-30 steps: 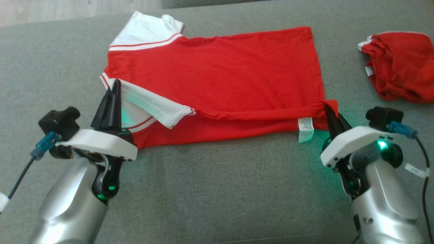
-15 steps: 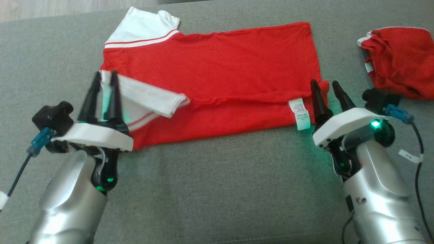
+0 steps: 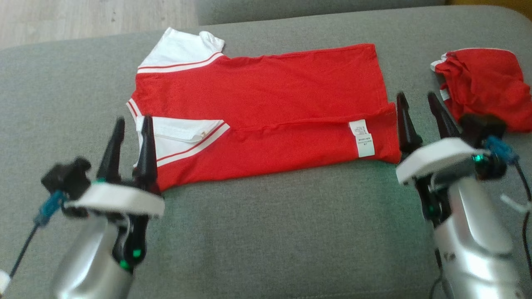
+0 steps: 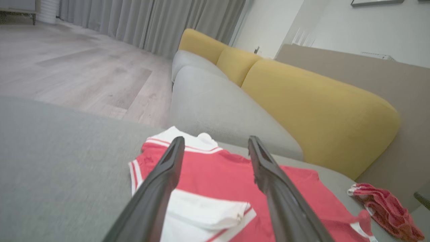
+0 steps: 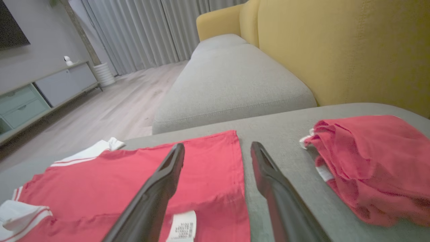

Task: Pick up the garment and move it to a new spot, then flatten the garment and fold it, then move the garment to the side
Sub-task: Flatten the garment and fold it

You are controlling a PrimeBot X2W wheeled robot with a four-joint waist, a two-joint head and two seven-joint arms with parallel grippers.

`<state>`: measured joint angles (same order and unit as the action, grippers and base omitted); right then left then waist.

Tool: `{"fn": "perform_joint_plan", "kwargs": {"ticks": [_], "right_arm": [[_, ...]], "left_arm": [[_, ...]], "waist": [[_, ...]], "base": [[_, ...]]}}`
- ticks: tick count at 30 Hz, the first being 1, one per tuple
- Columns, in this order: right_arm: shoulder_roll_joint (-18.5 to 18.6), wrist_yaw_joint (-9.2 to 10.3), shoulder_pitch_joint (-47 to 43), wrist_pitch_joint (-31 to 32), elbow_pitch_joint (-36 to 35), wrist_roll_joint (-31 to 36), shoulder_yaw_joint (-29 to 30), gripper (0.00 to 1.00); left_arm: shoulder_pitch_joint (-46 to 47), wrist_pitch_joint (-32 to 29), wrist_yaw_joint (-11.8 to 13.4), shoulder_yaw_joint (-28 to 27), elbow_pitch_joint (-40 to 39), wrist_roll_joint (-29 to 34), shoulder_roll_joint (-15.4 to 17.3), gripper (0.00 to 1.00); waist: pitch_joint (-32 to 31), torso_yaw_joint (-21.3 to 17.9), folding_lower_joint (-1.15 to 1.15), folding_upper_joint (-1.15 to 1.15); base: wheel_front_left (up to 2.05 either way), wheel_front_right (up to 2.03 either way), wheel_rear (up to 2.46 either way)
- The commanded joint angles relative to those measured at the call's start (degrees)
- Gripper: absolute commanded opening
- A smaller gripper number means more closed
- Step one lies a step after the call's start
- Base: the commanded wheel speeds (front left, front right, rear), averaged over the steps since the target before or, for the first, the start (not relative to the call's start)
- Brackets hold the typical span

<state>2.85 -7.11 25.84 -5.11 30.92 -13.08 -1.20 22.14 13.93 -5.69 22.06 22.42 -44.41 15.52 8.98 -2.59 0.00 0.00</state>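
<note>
On your grey sofa (image 3: 270, 232), the shirt (image 3: 266, 95) lies between left gripper (image 3: 133, 120) and right gripper (image 3: 416, 95); both gape wide, apparently empty.

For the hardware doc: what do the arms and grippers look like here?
Both match: the left gripper and right gripper each have two tapered black fingers on a white wrist plate, over a silver forearm. Each wrist carries a black camera block with a blue connector and dark cable, plus green lights.

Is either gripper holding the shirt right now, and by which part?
Nothing is held. The left gripper and the right gripper are both open, pinching no cloth; the shirt lies on the sofa.
</note>
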Motion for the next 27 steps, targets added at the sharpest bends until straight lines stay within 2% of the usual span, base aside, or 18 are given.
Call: {"fn": "perform_joint_plan", "kwargs": {"ticks": [1,6,12,21,25,26,27], "right_arm": [[0.03,-0.37,-1.3,0.55,-2.67,0.9,-0.6,1.0],[0.03,-0.37,-8.19,3.63,-9.04,1.87,1.22,1.0],[0.03,-0.37,-12.19,6.48,-14.99,2.03,1.45,1.0],[0.03,-0.37,-12.32,8.68,-18.32,2.03,0.65,1.0],[0.03,-0.37,-11.57,9.62,-17.18,1.75,0.1,1.0],[0.03,-0.37,-11.23,9.8,-16.46,1.53,0.03,1.0],[0.03,-0.37,-10.82,10.0,-15.51,1.15,0.0,1.0]], "left_arm": [[-0.09,-0.58,0.49,-2.39,-2.14,-0.44,2.2,1.0],[-5.83,-5.46,3.63,-1.49,-4.53,-1.72,2.95,1.0],[-7.5,-10.49,7.49,-2.52,-2.3,-5.17,1.92,1.0],[-5.57,-14.37,10.36,-3.52,3.55,-7.97,0.44,1.0],[-4.86,-14.5,9.66,-3.28,4.11,-8.25,0.17,1.0],[-4.69,-14.55,9.42,-3.03,4.18,-8.15,0.15,0.83],[-4.5,-14.51,9.17,-2.88,4.21,-8.12,0.07,0.27]], "waist": [[-0.53,0.23,0.0,0.0],[-0.94,0.69,0.0,0.0],[0.61,0.0,0.0,0.0],[2.87,-1.48,0.0,0.0],[3.32,-1.46,0.0,0.0],[3.42,-1.39,0.0,0.0],[3.51,-1.3,0.0,0.0]], "base": [[0.0,0.0,0.0],[0.0,0.0,0.0],[0.0,0.0,0.0],[0.0,0.0,0.0],[0.0,0.0,0.0],[0.0,0.0,0.0],[0.0,0.0,0.0]]}}
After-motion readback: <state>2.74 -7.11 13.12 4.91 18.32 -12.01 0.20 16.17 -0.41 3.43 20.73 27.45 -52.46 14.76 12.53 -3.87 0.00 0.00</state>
